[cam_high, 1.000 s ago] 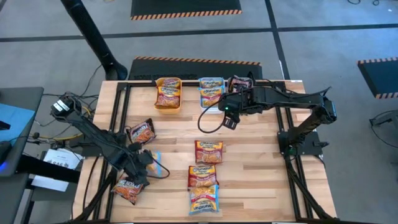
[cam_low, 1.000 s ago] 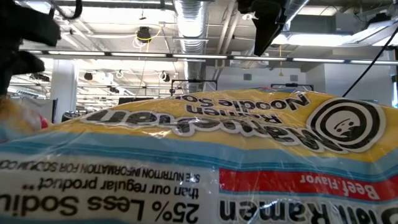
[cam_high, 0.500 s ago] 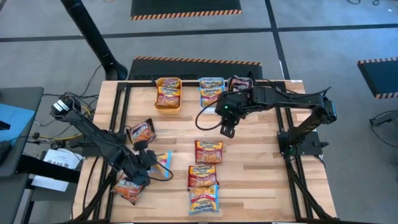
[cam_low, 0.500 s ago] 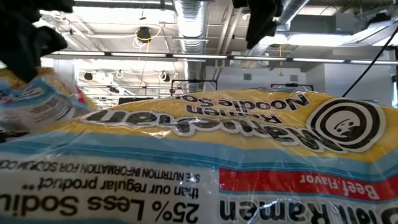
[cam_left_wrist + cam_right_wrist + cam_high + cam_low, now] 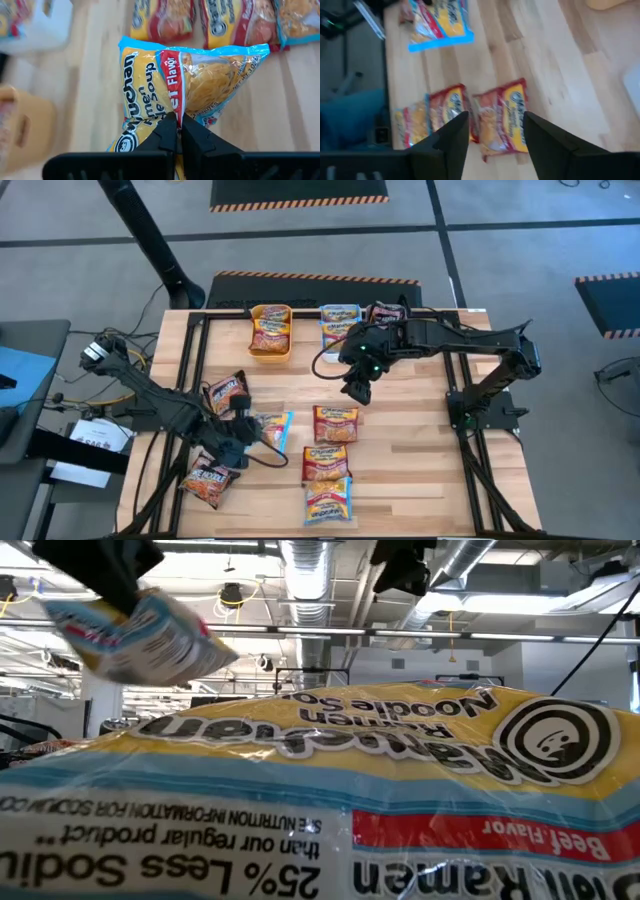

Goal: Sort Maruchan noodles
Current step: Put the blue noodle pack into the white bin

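My left gripper (image 5: 243,436) is shut on a light-blue-edged yellow Maruchan noodles packet (image 5: 270,426), held above the table's near left part; the low view shows this packet (image 5: 135,632) in the air. My right gripper (image 5: 357,390) hangs open over the table's middle, above and beyond a red-and-yellow packet (image 5: 335,423), touching nothing. Two more packets (image 5: 326,463) (image 5: 328,500) lie flat nearer the front edge. Dark red packets lie at the left (image 5: 228,391) (image 5: 207,480). One packet (image 5: 320,790) fills the low view. My left gripper pinches a puckered part of the packet's wrapper (image 5: 178,107) between its two fingers (image 5: 169,134), at the packet's near edge. The fingers slant down toward the table's right. The packet is lifted clear and juts out beyond the fingertips, tilted.
Three bins stand along the far edge: orange (image 5: 270,332), white (image 5: 339,326) and grey (image 5: 388,312), each with packets inside. Black frame rails (image 5: 196,360) run along the table's sides. Bare wood lies between the bins and the loose packets.
My left gripper has risen and gone a little toward the table's right, rolling as it went, and the blue-edged packet has come up off the table with it. My right gripper has swung from beside the white bin toward the table's middle and tipped.
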Available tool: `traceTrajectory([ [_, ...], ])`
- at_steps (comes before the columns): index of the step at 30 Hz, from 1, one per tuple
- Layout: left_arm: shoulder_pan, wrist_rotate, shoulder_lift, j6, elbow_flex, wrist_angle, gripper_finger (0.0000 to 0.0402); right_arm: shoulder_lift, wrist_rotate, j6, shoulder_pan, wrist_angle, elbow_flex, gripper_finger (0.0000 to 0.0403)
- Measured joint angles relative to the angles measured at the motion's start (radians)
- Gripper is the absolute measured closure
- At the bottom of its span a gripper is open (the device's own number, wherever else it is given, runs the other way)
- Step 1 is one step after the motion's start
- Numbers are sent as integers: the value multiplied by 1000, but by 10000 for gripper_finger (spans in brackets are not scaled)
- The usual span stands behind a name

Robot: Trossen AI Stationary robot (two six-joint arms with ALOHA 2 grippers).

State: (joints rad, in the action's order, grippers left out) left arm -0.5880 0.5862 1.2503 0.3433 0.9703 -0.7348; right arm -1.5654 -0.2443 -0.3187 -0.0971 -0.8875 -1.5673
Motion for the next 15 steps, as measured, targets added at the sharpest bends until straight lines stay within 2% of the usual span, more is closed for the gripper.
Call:
traceTrajectory([
  [3, 21, 27, 0, -86, 27, 0, 401, 0, -70, -48, -11, 52, 0, 171],
  [8, 45, 76, 0, -207, 60, 3, 401, 0, -170, -102, -24, 129, 0, 168],
  [15, 55, 135, -1, -388, 71, 116, 401, 0, -199, -103, -24, 173, 0, 168],
])
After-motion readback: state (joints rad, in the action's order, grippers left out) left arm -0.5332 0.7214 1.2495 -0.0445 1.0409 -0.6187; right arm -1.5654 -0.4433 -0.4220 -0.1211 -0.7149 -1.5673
